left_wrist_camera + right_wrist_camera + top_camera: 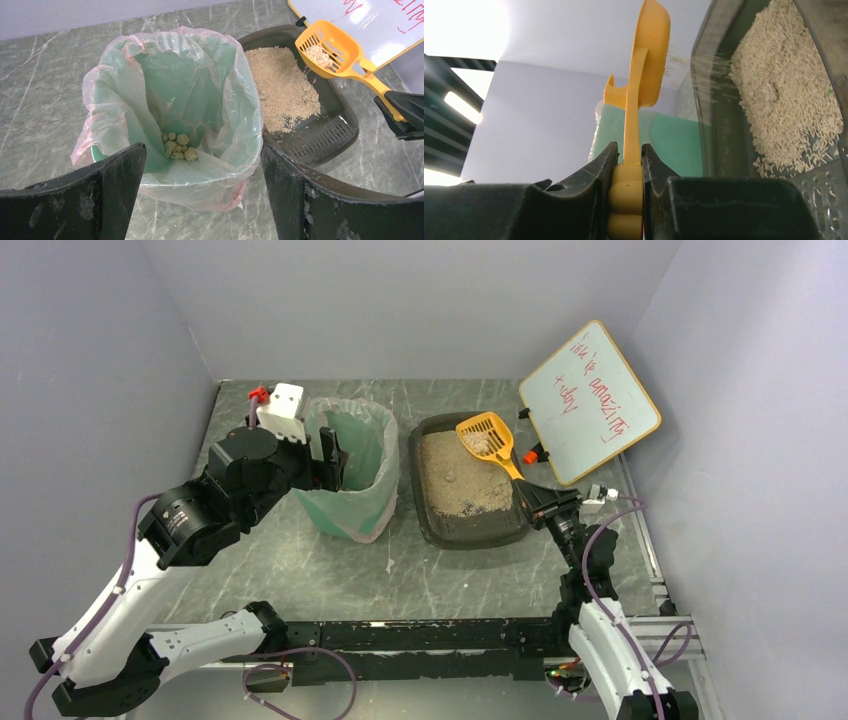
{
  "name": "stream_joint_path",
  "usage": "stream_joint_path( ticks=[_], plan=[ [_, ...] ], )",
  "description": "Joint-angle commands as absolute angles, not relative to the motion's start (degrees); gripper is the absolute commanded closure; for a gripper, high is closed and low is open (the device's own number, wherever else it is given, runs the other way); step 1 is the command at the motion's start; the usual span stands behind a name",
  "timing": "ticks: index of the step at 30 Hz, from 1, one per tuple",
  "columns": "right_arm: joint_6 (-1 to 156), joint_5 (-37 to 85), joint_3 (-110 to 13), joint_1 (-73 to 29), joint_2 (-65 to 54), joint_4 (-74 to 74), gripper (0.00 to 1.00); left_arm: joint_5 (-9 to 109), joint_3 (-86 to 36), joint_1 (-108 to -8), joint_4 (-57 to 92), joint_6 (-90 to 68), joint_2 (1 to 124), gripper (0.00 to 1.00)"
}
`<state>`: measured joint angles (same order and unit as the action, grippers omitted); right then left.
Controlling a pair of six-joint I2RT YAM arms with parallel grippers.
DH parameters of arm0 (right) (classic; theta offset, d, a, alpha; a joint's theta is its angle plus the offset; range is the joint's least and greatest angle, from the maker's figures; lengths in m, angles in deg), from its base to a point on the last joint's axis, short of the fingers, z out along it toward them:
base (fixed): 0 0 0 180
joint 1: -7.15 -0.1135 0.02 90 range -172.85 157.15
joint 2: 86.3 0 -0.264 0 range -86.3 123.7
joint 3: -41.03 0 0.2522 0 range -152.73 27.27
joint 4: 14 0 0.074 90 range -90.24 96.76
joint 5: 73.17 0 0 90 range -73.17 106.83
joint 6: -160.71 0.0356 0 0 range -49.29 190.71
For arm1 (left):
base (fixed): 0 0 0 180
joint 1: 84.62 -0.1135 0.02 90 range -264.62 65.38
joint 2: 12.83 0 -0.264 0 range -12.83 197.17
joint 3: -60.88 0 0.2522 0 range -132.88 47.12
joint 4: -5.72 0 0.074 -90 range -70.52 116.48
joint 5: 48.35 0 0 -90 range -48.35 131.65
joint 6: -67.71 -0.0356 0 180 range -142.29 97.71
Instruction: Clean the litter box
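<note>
The box [478, 527] sits toward the far edge of the bench [300, 570], right of the middle. Its litter [455, 475] is banked at the far end and the near end is bare. My right tool [538, 502] is clamped on the handle of the scoop [487, 437]. The scoop's bowl hangs over the box's far right part with a lump in it, and the right wrist view shows loose grains raining out through the slots.

I judge this to be the sifting step. I should hold the bowl level over the box, with only small shakes, until the grains stop falling. After that I carry it left, high enough to pass the box wall and the bag's edge, and tip it only once it is well over the bin [345, 510]. The bin stands just left of the box, with clumps [177, 146] at its bottom. My left tool [330, 455] is at the bin's left rim, fingers wide apart and holding nothing. It could steady the rim during the tip.
</note>
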<state>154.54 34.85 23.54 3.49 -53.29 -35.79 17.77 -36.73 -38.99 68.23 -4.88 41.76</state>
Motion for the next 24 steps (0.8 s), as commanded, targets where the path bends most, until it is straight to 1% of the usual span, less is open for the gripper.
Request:
stream_joint_path(
  ticks=[1, 2, 3, 5, 6, 8, 9, 10, 11, 12, 13, 14, 15, 16, 17, 18, 19, 20, 22, 23, 24],
  plan=[
    [154.02, 36.72, 21.11, 4.03, -54.12, -35.72, 1.0, 17.11, -36.76, -38.75, 66.53, -4.93, 41.24, 0.09],
    [154.26, 34.88, 21.41, 5.53, -55.48, -33.66, 1.0, 17.17, -36.65, -38.76, 66.43, -4.97, 41.16, 0.1],
    [155.86, 35.26, 22.17, 5.88, -55.13, -36.46, 1.0, 17.34, -36.71, -38.77, 66.38, -4.91, 41.26, 0.1],
    [157.09, 38.9, 21.38, 2.65, -51.87, -42.31, 1.0, 17.29, -37.06, -38.74, 66.7, -4.73, 41.23, 0.1],
    [156.04, 37.25, 20.87, 1.39, -52.29, -40.03, 1.0, 17.15, -36.97, -38.74, 66.71, -4.78, 41.11, 0.1],
    [153.29, 33.81, 19.58, 4.35, -55.87, -30.02, 1.0, 17.37, -36.61, -38.74, 66.37, -4.95, 40.8, 0.1],
    [154.73, 35.79, 20.25, 5.61, -55.35, -32.85, 1.0, 17.44, -36.6, -38.74, 66.42, -4.9, 40.78, 0.1],
    [156.75, 38.34, 20.95, 5.03, -53.68, -38.33, 1.0, 17.49, -36.7, -38.77, 66.52, -4.83, 40.78, 0.1],
    [156.69, 39.45, 20.48, 3.05, -51.91, -39.69, 1.0, 17.37, -36.61, -38.74, 66.66, -4.8, 40.74, 0.1],
    [155.35, 37.82, 20.0, 1.31, -52.14, -37.5, 1.0, 17.26, -36.41, -38.74, 66.67, -4.8, 40.59, 0.1],
    [152.8, 34.88, 19.35, 1.98, -54.14, -30.9, 1.0, 17.33, -36.16, -38.74, 66.53, -4.93, 40.38, 0.1],
    [153.21, 34.19, 19.16, 4.47, -55.87, -27.59, 1.0, 17.36, -36.0, -38.75, 66.38, -5.07, 40.27, 0.1],
    [155.73, 36.21, 20.41, 6.05, -55.29, -31.94, 1.0, 17.37, -36.01, -38.78, 66.38, -5.17, 40.09, 0.1],
    [157.33, 39.02, 21.04, 5.32, -53.39, -36.92, 1.0, 17.26, -36.07, -38.74, 66.52, -5.15, 40.07, 0.1],
    [156.22, 40.07, 19.98, 3.02, -52.14, -38.02, 1.0, 17.08, -36.06, -38.74, 66.72, -5.15, 40.0, 0.1],
    [154.18, 38.23, 19.13, 2.2, -52.94, -35.34, 1.0, 17.0, -36.03, -38.75, 66.83, -5.1, 39.87, 0.1],
    [152.37, 35.37, 18.32, 3.43, -55.05, -29.42, 1.0, 17.06, -35.9, -38.74, 66.71, -5.33, 39.75, 0.1],
    [152.74, 34.47, 18.78, 5.31, -55.92, -26.85, 1.0, 17.13, -35.73, -38.76, 66.54, -5.48, 39.54, 0.1],
    [156.92, 39.15, 20.3, 4.79, -53.06, -36.19, 1.0, 17.15, -35.67, -38.74, 66.54, -5.41, 39.4, 0.1],
    [156.05, 39.94, 19.57, 2.44, -52.19, -37.26, 1.0, 16.99, -35.55, -38.74, 66.58, -5.39, 39.31, 0.1],
    [153.69, 37.52, 18.72, 1.49, -53.85, -34.4, 1.0, 16.95, -35.32, -38.76, 66.61, -5.38, 39.21, 0.1]
  ],
)
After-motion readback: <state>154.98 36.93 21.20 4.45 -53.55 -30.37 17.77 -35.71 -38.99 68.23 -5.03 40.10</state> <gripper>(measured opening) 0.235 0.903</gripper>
